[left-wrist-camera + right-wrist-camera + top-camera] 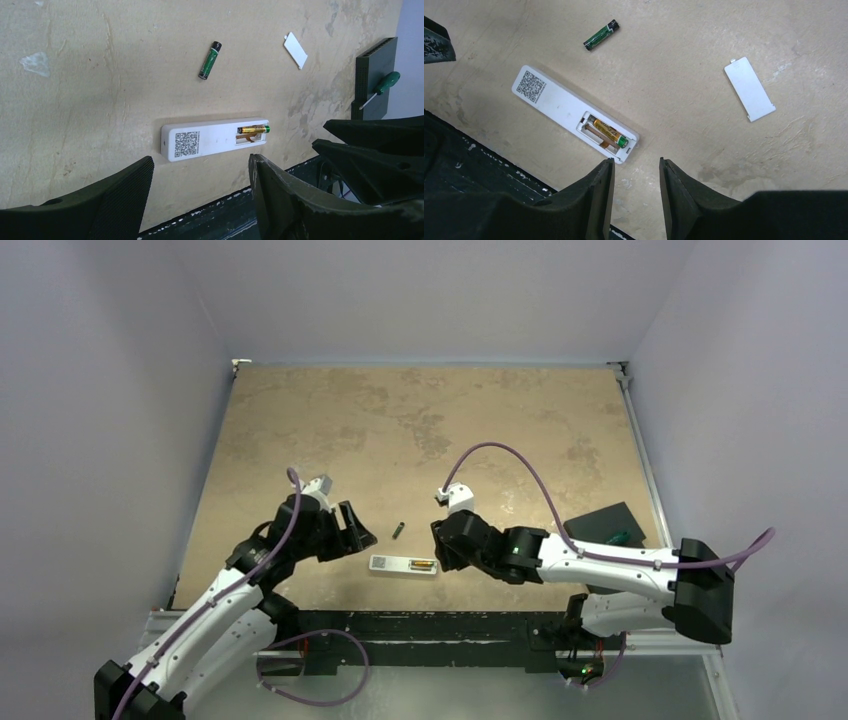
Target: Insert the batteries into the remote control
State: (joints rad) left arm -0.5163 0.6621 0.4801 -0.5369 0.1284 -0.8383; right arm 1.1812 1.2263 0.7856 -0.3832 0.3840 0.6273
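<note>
the remote (404,564) lies face down on the table (420,420), near the front edge and between the two hands. its plain white back is up. a qr label sits at the end toward the left arm, and the battery recess is uncovered at the end toward the right arm.

the gold battery (609,132) lies in the recess, in the slot farther from the table edge, with its green tip at the remote's outer end. the slot next to it, on the edge side, shows only bare plastic and a copper contact.

the green battery (601,35) lies loose on the table, a little beyond the remote on the side away from the arms. it sits at a slant and touches nothing else.

the white cover (749,89) lies flat on the table, well apart from the remote on the right arm's side. it shows only in the wrist views.

the left hand (355,530) is spread wide and holds nothing. it is well above the table, near the qr end of the remote but apart from it.

the right hand (636,165) has its fingers parted a little, with only table between them. its tips are just beside the recess end, and i cannot tell whether they touch it.

at the table's right edge is a black pad (610,523), with a green-handled screwdriver (381,89) lying on it.
</note>
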